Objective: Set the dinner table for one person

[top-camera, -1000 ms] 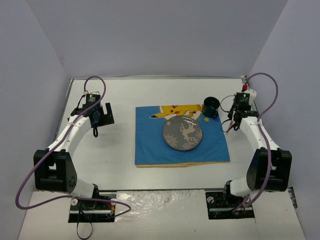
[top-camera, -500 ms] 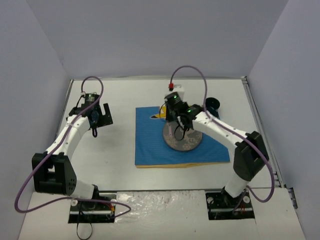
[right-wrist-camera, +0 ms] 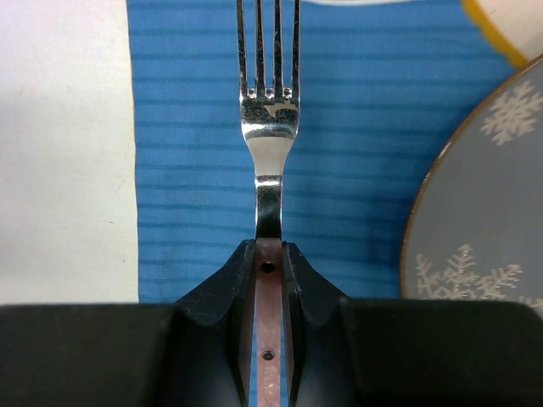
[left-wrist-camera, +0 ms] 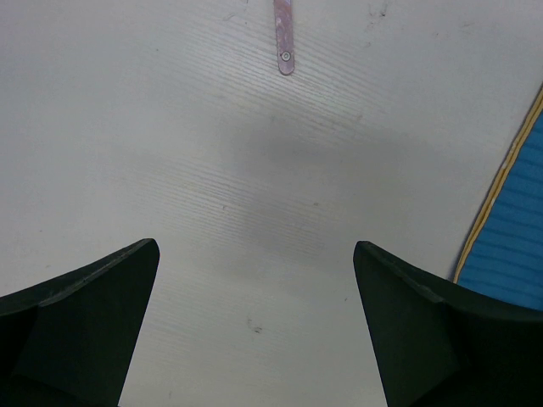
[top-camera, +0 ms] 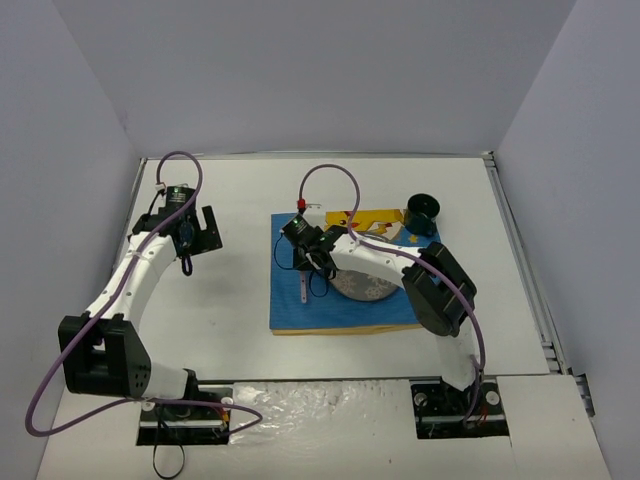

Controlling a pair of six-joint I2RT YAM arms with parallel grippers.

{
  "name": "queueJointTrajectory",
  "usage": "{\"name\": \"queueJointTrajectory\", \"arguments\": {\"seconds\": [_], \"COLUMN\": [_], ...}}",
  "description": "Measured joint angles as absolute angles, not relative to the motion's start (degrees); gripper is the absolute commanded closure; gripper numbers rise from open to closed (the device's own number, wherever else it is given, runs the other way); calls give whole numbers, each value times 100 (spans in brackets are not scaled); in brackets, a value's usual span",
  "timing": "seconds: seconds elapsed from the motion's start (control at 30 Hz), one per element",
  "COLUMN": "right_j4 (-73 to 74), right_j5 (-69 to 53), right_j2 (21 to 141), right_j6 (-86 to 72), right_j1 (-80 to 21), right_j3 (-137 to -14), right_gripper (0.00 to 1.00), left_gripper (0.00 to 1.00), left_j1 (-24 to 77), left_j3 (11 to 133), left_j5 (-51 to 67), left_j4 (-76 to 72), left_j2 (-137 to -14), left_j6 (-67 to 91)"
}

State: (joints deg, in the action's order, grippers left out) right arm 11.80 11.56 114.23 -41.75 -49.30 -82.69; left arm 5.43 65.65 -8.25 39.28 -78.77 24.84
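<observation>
Gripping fork (right-wrist-camera: 270,127) by pink handle, right tool (right-wrist-camera: 269,246) lines it up over blue placemat (right-wrist-camera: 195,127), left of plate (right-wrist-camera: 484,212): customary fork side. Left tool (left-wrist-camera: 254,254), spread wide and empty, hovers over white counter (left-wrist-camera: 212,153) beside placemat.

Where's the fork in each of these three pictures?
Top external: fork, pink handle below the right gripper, left of the plate.
Left wrist: not in it; the pink handle there lies on bare table.
Right wrist: centre, fork clamped in the right gripper.
Shared landmark: blue placemat.
</observation>
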Motion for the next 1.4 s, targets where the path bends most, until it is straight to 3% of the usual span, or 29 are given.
{"name": "queueJointTrajectory", "arguments": {"seconds": [0.47,0.83,1.03,1.4], "right_j4": [1170,996,1123,1027], "right_j5": [1178,1281,1490,2245], "right_j2": [11789,11897,11520,9448], "right_j6": [-4643,-4588,-4285,-3498], "right_j1": [-5119,-5221,-5249,-5172], "right_j3": [-8272,-8291,-8289,-7950], "right_gripper": [100,24,16,15], "left_gripper": [3,3,3,14], "left_j1": [543,543,502,117], "left_j3": [6563,6548,6947,9017], "left_j5": [-825,-812,-796,-645], "left_j4": [3937,3864,3820,3854], "left_j2": [-7856,-8038,-8788,-11050], "left_j6": [2571,2712,2807,2934]}}
